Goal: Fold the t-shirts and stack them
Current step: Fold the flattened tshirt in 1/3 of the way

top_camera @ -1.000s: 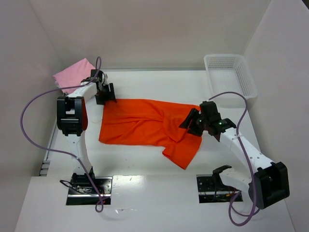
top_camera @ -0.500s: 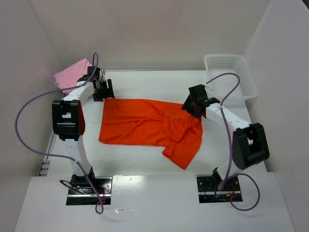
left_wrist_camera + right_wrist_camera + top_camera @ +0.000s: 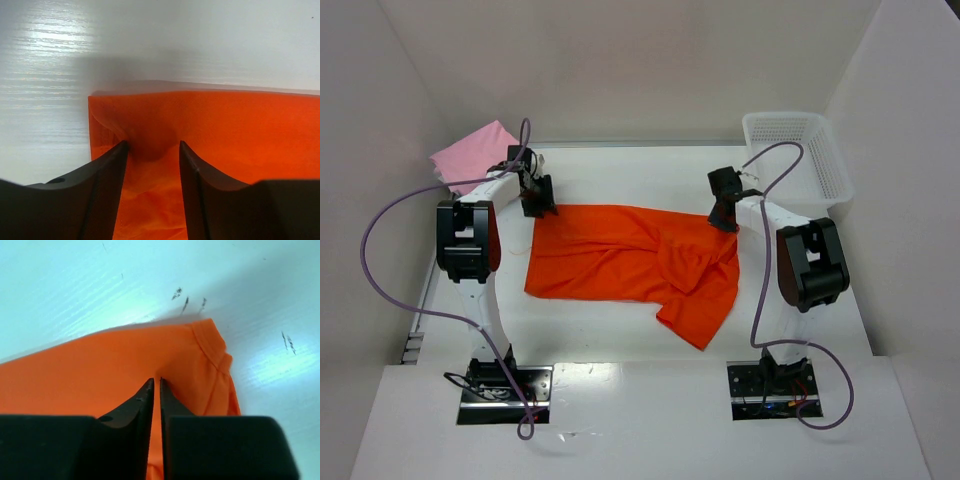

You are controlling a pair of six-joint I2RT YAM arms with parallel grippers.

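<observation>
Orange t-shirt [image 3: 620,260] edges clear of basket [image 3: 798,117]

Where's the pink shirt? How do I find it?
Look at the white table, then its far left corner, beyond the left gripper. The pink t-shirt lies there, small and pale, unlike the big orange t-shirt spread across the middle.

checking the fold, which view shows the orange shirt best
Top view: the whole orange shirt is in frame. The left wrist view shows only a corner at the left gripper; the right wrist view only a hemmed corner under the right gripper.
</observation>
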